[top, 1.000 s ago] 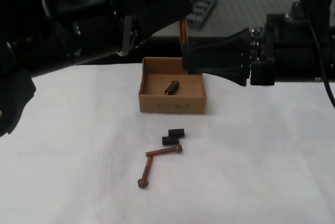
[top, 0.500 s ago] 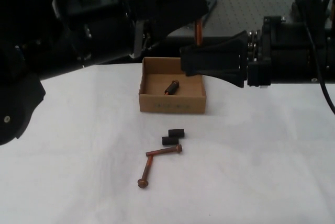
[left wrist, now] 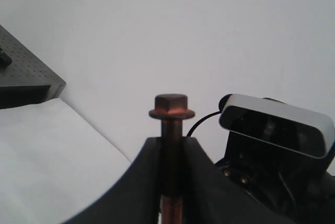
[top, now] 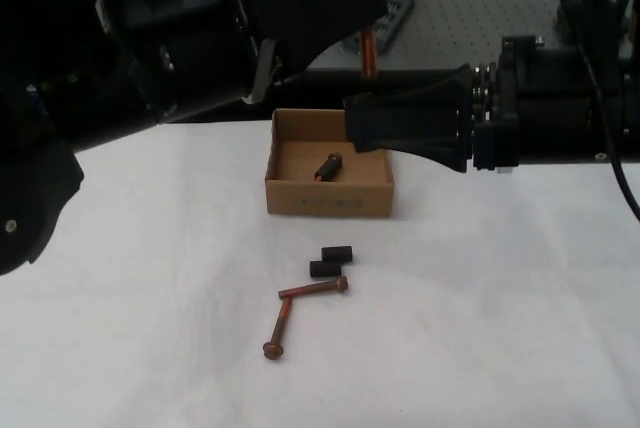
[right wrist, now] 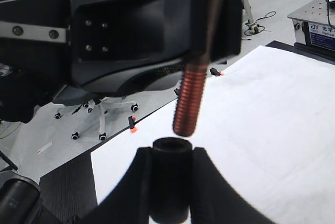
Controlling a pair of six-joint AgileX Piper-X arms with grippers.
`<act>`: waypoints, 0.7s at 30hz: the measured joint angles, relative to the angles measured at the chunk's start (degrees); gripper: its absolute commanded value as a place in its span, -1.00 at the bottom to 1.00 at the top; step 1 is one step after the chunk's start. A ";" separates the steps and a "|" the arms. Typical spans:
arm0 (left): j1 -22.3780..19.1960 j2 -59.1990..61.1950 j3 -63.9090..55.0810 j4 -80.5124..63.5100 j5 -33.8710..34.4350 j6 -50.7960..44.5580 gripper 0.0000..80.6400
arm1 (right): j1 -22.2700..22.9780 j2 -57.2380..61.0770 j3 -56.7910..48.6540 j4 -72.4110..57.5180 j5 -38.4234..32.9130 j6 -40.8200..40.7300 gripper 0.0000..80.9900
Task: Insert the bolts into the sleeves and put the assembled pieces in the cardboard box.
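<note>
Held parts: left tool point(left wrist: 171, 148) is clamped on a copper-coloured bolt point(left wrist: 171, 110), which stands upright with its hex head up and threads down. The right tool point(right wrist: 171, 153) pinches a black sleeve point(right wrist: 170, 182) between both fingers, bore facing up. The bolt's threaded end hangs just above the sleeve mouth without touching it.

High view: the tools meet over the far rim of the cardboard box point(top: 330, 204), with the left arm coming in from 10 o'clock and the right from 3 o'clock. The box is open-topped and sits on the white-covered counter point(top: 520, 308). One assembled piece point(top: 328, 165) lies tilted inside it.

At 6 o'clock of the box, near it, are two loose sleeves point(top: 337, 253), just beside each other. Directly at their 6 o'clock are two loose bolts point(top: 313, 289). One lies crosswise with its head toward 3 o'clock. The other runs toward 6 o'clock with its head at the near end.
</note>
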 measured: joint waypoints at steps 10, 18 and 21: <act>0.00 0.00 0.00 0.35 -0.33 0.71 -0.98 | -0.18 0.00 0.00 0.21 0.30 0.00 -0.95; 0.00 0.00 0.00 0.45 -0.33 0.88 -0.98 | -1.63 0.00 0.00 0.21 0.45 0.00 -0.95; 0.00 0.00 0.00 0.45 -0.33 0.86 -0.98 | -1.63 0.00 0.00 0.21 0.45 0.00 -0.95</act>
